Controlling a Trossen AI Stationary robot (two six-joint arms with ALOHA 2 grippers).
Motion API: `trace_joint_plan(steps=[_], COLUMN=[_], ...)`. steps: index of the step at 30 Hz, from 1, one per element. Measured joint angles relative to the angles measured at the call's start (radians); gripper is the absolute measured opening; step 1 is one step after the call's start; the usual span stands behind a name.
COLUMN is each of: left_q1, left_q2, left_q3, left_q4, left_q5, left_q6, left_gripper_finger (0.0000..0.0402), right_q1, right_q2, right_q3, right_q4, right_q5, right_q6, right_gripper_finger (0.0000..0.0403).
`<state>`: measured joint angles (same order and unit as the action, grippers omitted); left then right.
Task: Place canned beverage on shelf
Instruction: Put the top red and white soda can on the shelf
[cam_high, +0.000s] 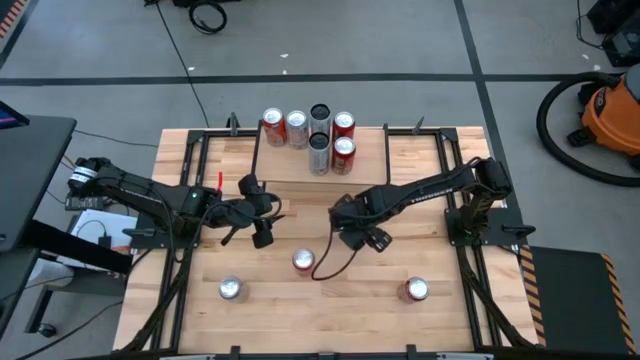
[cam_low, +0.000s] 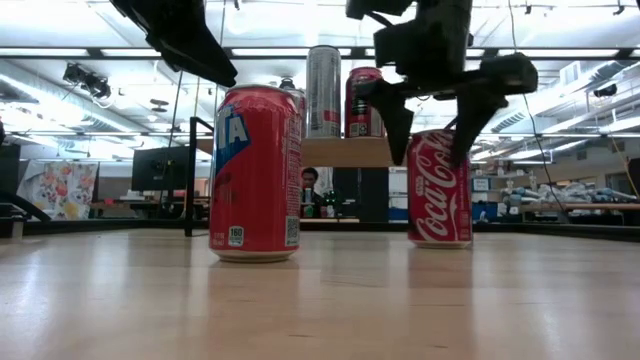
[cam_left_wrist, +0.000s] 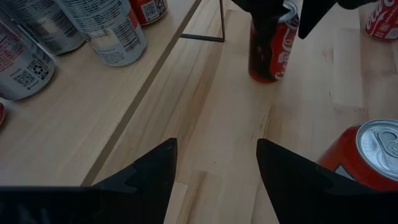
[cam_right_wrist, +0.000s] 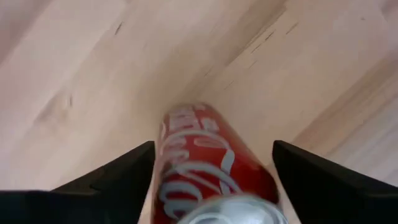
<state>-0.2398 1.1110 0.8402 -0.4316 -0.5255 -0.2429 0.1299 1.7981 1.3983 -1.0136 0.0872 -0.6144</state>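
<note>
Tabletop cans (cam_high: 231, 289) flank the right end effector (cam_high: 352, 237) straddling a Coke (cam_right_wrist: 208, 165).

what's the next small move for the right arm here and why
Probably lower a little and shut the right claw on the red Coca-Cola can. The can stands upright on the table between its open fingers, which the low view shows straddling its top without gripping. The shelf already holds six cans. The left claw waits open over the table.
</note>
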Motion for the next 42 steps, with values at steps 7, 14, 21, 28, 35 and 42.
trace_joint_plan(steps=[7, 14, 21, 28, 35, 42], left_q1=[0.000, 0.000, 0.000, 0.000, 0.000, 0.000], left_q2=[0.000, 0.000, 0.000, 0.000, 0.000, 0.000], left_q3=[0.000, 0.000, 0.000, 0.000, 0.000, 0.000], left_q4=[0.000, 0.000, 0.000, 0.000, 0.000, -0.005], left_q5=[0.000, 0.000, 0.000, 0.000, 0.000, 0.000], left_q6=[0.000, -0.004, -0.009, -0.009, -0.009, -0.009], left_gripper_finger=[0.0231, 0.0231, 0.0231, 0.0231, 0.0231, 0.0231], right_q1=[-0.015, -0.018, 0.012, 0.018, -0.015, -0.050], right_q2=[0.000, 0.000, 0.000, 0.000, 0.000, -0.001], right_q3=[0.000, 0.031, 0.056, 0.056, 0.024, -0.013], right_q4=[0.058, 0.043, -0.022, -0.118, -0.101, -0.070], right_q5=[0.000, 0.001, 0.021, 0.115, 0.071, -0.001], right_q6=[0.282, 0.293, 0.139, 0.069, 0.018, 0.144], right_gripper_finger=[0.0232, 0.0199, 0.0283, 0.0385, 0.0389, 0.0334])
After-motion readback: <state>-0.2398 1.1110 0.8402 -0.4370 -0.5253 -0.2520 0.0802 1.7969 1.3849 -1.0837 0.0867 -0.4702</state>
